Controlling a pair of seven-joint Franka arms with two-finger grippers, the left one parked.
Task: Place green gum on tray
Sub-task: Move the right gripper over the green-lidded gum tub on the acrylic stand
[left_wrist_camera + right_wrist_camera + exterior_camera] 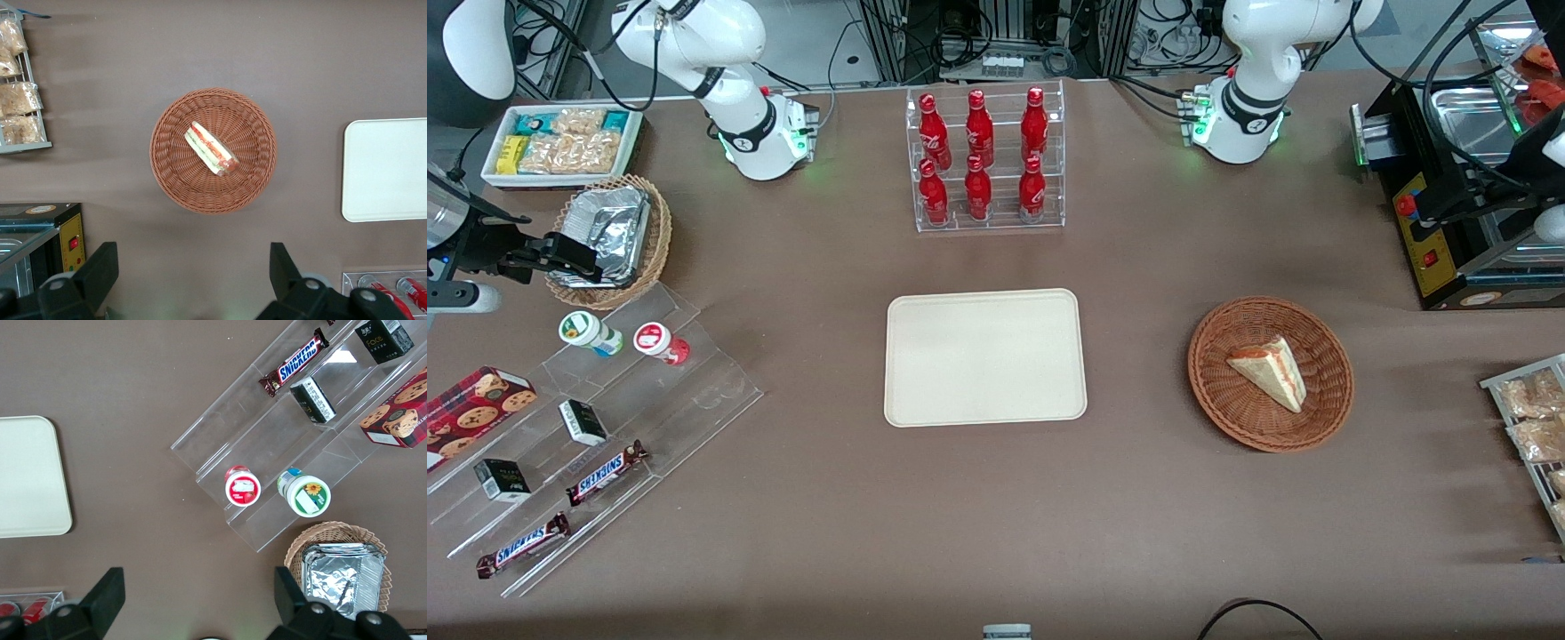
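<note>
The green gum [590,332] [305,493] stands upright on the top step of a clear acrylic shelf, white lid up, toward the working arm's end of the table. Beside it stands a red-lidded gum bottle [660,342] [241,487]. The cream tray [985,357] [30,477] lies flat and bare in the middle of the table. My gripper [560,252] [198,580] hangs open and holds nothing. It is raised over the table by the foil-filled basket, a little farther from the front camera than the green gum and apart from it.
A wicker basket with foil trays [609,240] sits next to the shelf [649,391], which also holds Snickers bars [605,471], small dark boxes and a cookie box [476,404]. A rack of red cola bottles [985,160] stands past the tray. A sandwich basket [1270,373] lies toward the parked arm.
</note>
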